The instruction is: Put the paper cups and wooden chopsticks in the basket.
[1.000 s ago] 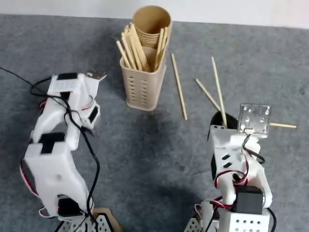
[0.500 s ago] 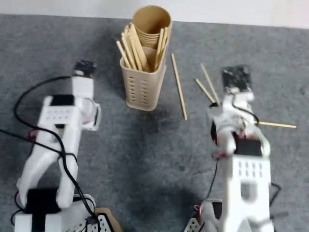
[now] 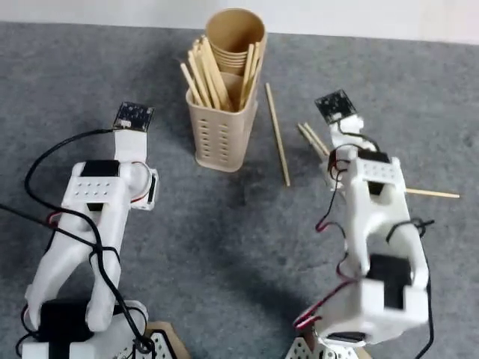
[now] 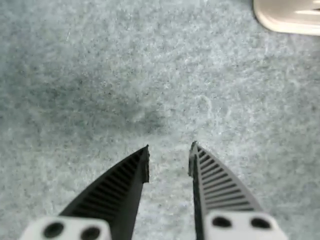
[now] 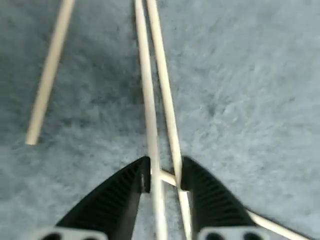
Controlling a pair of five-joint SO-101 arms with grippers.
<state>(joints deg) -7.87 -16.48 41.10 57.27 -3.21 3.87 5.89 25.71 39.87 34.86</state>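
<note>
The left fingers (image 4: 125, 185) hang parted over bare worktop (image 3: 224, 247), holding nothing; right of them the basket (image 3: 222, 134) already holds a nested stack of cups (image 3: 236, 34), perhaps five by their rims, and a sheaf of chopsticks (image 3: 206, 75) too crowded to count. Four more lie loose on the worktop: one chopstick (image 3: 277, 134) just beside the basket, a pair (image 5: 150, 100) straddled by the right fingers (image 5: 210, 200), which stand narrowly open about it, and a fourth chopstick (image 3: 434, 194) farthest right. Light, stiff and apt to roll, they are likely best pinched near mid-length
</note>
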